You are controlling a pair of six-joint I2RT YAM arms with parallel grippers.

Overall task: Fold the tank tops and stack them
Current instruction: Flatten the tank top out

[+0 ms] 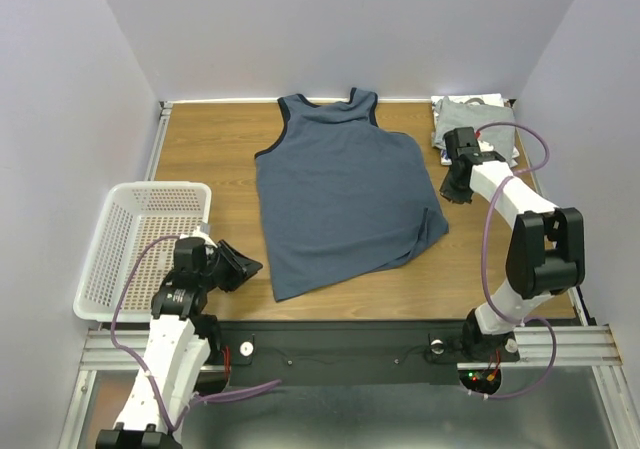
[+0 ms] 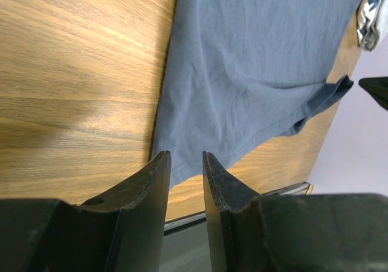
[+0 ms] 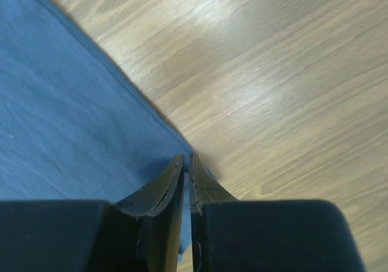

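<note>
Left fingers [image 2: 148, 187] are standing apart, empty; the tank top [image 1: 340, 194] is lying flat on the tabletop [image 1: 210, 159] just beyond their tips. Right fingers [image 3: 163, 190] are sitting nearly together at its edge; grip cannot be confirmed.

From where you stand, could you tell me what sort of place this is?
Likely a lab test cell: plain walls box in a wooden table, with two robot arms at its near edge.
</note>
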